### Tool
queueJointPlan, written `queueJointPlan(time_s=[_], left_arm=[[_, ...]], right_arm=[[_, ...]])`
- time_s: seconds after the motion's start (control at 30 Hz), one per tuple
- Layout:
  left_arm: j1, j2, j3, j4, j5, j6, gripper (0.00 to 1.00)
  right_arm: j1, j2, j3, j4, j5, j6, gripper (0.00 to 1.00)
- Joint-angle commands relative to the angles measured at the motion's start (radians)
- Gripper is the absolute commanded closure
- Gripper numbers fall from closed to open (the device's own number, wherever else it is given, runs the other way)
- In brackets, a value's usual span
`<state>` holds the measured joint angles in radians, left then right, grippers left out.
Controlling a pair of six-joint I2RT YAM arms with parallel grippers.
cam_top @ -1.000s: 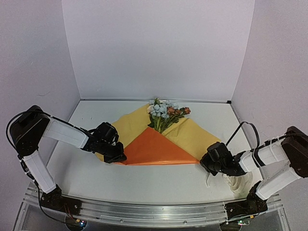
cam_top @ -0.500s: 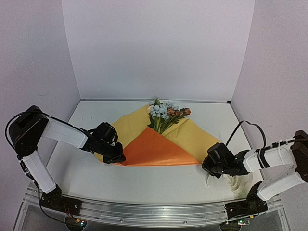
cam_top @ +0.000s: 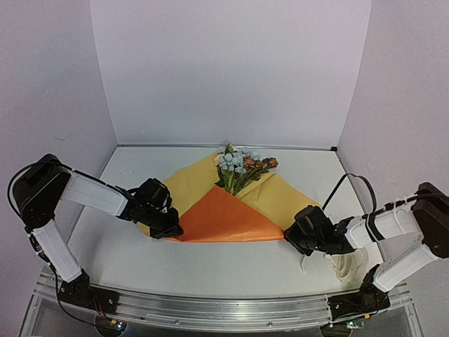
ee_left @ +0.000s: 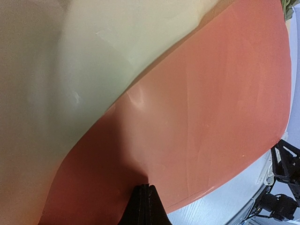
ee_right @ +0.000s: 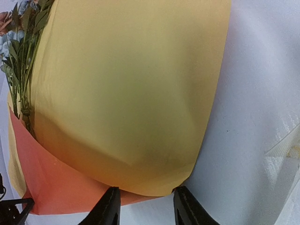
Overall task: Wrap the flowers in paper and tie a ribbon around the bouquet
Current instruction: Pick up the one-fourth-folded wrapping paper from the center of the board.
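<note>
While the left gripper [cam_top: 168, 226] has stayed clenched on the left corner of the paper [cam_top: 224, 214], the right gripper [cam_top: 293, 235] has moved in the last second. It slid to the left, from a place beside the sheet to its near right corner, and its jaws went from almost closed to clearly apart. In the right wrist view the two fingers stand on either side of that yellow corner and grasp nothing yet. I judge that the right arm is preparing to take this corner and fold the right flap over the stems. The wrapping is therefore only half done, and the tying has not begun.

The flowers [cam_top: 238, 165] lie in the middle of the paper with the blooms toward the far wall. Only the lower ends of their stems are hidden under an orange flap that is already folded across. The ribbon [cam_top: 347, 267] lies in a loose heap near the right arm, apart from the paper.

The tabletop [cam_top: 210, 270] is white and matt, with a faint grain in the wrist views. Plain pale walls [cam_top: 231, 70] close it on three sides.
</note>
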<state>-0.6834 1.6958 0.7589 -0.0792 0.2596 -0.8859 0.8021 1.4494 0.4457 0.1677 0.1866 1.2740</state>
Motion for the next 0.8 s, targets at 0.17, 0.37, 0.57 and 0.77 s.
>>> queueJointPlan(time_s=[0.17,0.37,0.57,0.77], left_arm=[[0.007,0.034,-0.021,-0.188,-0.028,0.030,1.00],[0.007,0.031,-0.020,-0.193,-0.028,0.037,1.00],[0.007,0.033,-0.015,-0.189,-0.023,0.044,1.00],[0.007,0.016,-0.003,-0.193,-0.019,0.058,0.96]], right_arm=[[0.000,0.085,0.024,-0.056,0.012,0.000,0.77],[0.000,0.082,0.042,-0.062,0.026,-0.037,0.89],[-0.001,0.056,0.069,-0.111,0.033,-0.077,1.00],[0.001,0.004,0.093,-0.180,0.041,-0.119,1.00]])
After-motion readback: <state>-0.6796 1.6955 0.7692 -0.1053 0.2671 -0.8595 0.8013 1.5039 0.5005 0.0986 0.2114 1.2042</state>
